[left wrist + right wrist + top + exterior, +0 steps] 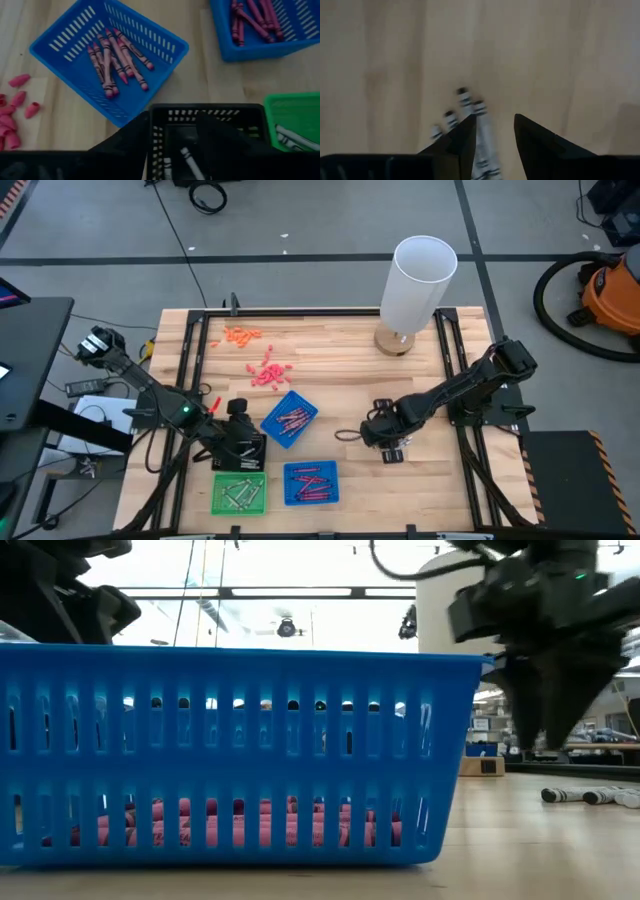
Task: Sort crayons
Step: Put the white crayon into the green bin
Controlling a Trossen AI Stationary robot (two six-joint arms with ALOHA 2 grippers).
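Your left gripper (pixel 238 442) hangs over the black tray (pixel 210 130), fingers apart and holding nothing; grey crayons lie in that tray. Your right gripper (pixel 495 131) is low over bare table (pixel 420 380), fingers spread around loose grey crayons (pixel 465 107), gripping none that you can see. Red crayons (pixel 117 57) lie in 2 blue trays (pixel 65 47), more grey ones in the green tray (pixel 240 493). Pink bits (pixel 268 372) lie beyond.
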